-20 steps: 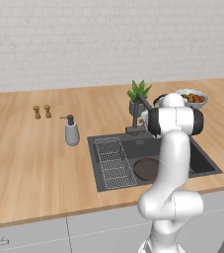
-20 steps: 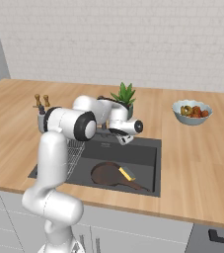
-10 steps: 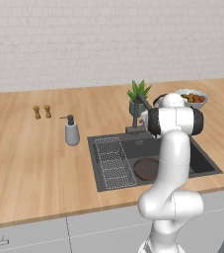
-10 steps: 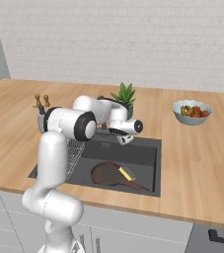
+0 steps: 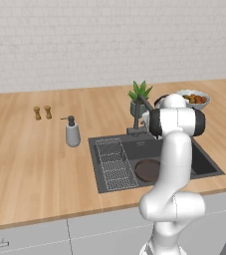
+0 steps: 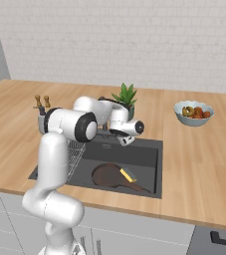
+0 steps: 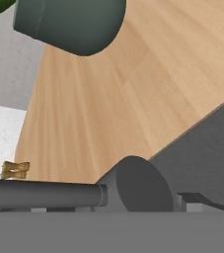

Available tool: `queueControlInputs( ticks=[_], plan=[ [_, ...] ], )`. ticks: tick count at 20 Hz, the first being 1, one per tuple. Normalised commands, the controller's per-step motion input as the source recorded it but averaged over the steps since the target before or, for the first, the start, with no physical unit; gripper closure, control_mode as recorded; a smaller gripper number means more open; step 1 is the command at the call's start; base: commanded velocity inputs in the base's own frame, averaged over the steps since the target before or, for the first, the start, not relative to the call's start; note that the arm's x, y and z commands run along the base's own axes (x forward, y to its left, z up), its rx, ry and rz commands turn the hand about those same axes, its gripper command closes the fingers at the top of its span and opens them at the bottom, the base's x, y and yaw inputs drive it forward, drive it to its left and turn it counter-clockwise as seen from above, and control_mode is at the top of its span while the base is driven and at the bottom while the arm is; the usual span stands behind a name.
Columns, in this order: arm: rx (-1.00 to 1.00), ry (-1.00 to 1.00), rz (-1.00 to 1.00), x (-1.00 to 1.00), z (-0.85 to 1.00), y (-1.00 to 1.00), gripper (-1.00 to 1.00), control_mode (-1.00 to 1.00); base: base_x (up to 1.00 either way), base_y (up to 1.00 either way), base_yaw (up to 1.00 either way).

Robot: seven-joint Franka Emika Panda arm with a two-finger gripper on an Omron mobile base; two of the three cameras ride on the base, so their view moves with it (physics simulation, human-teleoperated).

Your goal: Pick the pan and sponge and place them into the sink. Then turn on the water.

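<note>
I am looking over a wooden bench (image 5: 30,154) with a dark grey sink (image 6: 149,154) set into it, backed by a pale brick wall. The pan (image 6: 107,175) lies flat on the sink floor, its thin handle pointing toward the right front corner of the basin in the right base view. The yellow sponge (image 6: 128,175) rests on the pan where the handle joins the rim. In the left base view I see part of the pan (image 5: 147,169) beside the wire rack (image 5: 112,162), which fills the left part of the basin.

My arm reaches over the back edge of the sink, and the tool (image 6: 125,141) sits at the base of the dark faucet (image 5: 139,117). I cannot tell how far apart its fingers stand, since they do not show clearly in any view. From the hand view I see the faucet's round base (image 7: 135,185) and its bar very close, with the bench behind.

A potted plant (image 6: 126,99) stands just behind the faucet. A soap dispenser (image 5: 72,132) stands left of the sink, two small wooden shakers (image 5: 42,112) farther back, and a bowl of red-orange food (image 6: 194,113) to the right.
</note>
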Motion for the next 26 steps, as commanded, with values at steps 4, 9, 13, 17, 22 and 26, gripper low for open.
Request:
queueControlInputs(
  ticks=[4,9,13,17,22,26],
  plan=[
    [0.03,0.00,0.00,0.00,0.00,0.00,1.00,-1.00,0.00,0.00,0.00],
    [0.28,-0.03,0.00,0.02,0.00,-0.03,1.00,-1.00,0.00,0.00,0.00],
    [0.46,0.00,-0.04,0.09,0.00,-0.20,1.00,-1.00,0.00,0.00,0.00],
    [0.44,0.00,-0.07,0.01,0.00,-0.21,1.00,-1.00,0.00,0.00,0.00],
    [0.33,0.00,-0.08,0.00,-0.01,-0.10,1.00,-1.00,0.00,0.00,0.00],
    [0.21,0.00,-0.07,0.00,-0.07,0.00,1.00,-1.00,0.00,0.00,0.00]
  ],
)
